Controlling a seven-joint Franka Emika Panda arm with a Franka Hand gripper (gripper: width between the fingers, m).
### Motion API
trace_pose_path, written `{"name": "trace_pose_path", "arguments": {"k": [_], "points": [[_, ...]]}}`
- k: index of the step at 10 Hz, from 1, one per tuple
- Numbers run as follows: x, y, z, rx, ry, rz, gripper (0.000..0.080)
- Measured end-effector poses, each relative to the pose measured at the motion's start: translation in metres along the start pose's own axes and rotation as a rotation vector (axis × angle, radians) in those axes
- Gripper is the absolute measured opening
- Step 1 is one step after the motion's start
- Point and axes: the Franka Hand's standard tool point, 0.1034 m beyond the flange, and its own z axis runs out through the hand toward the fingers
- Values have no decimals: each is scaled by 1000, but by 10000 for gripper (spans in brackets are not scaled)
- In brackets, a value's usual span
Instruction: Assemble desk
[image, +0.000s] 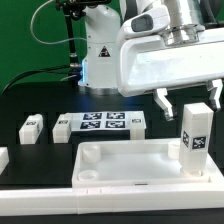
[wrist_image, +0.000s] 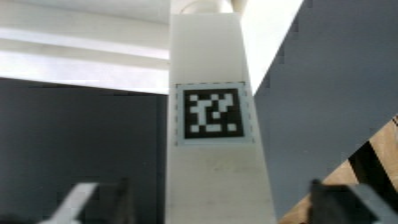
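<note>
The white tray-like tabletop (image: 125, 170) lies at the front of the black table. One white square leg (image: 194, 138) with a black-and-white tag stands upright in its corner at the exterior view's right. My gripper (image: 188, 98) hangs open just over the top of this leg, one finger on each side. In the wrist view the leg (wrist_image: 214, 90) runs between the dark fingers (wrist_image: 347, 200), with a gap on each side. Nothing is held.
Three loose white legs (image: 32, 125) (image: 62, 127) (image: 138, 122) lie behind the tabletop, around the marker board (image: 100, 123). Another white part (image: 3, 158) shows at the exterior view's left edge. The arm's base (image: 100, 60) stands at the back.
</note>
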Motion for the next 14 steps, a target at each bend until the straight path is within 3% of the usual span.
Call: {"name": "trace_pose_path", "arguments": {"k": [3, 8, 11, 14], "points": [[0, 0, 0, 0, 0, 0, 643], [0, 0, 0, 0, -1, 0, 648], [18, 12, 1, -1, -69, 14, 648], [16, 14, 8, 21, -296, 27, 648]]}}
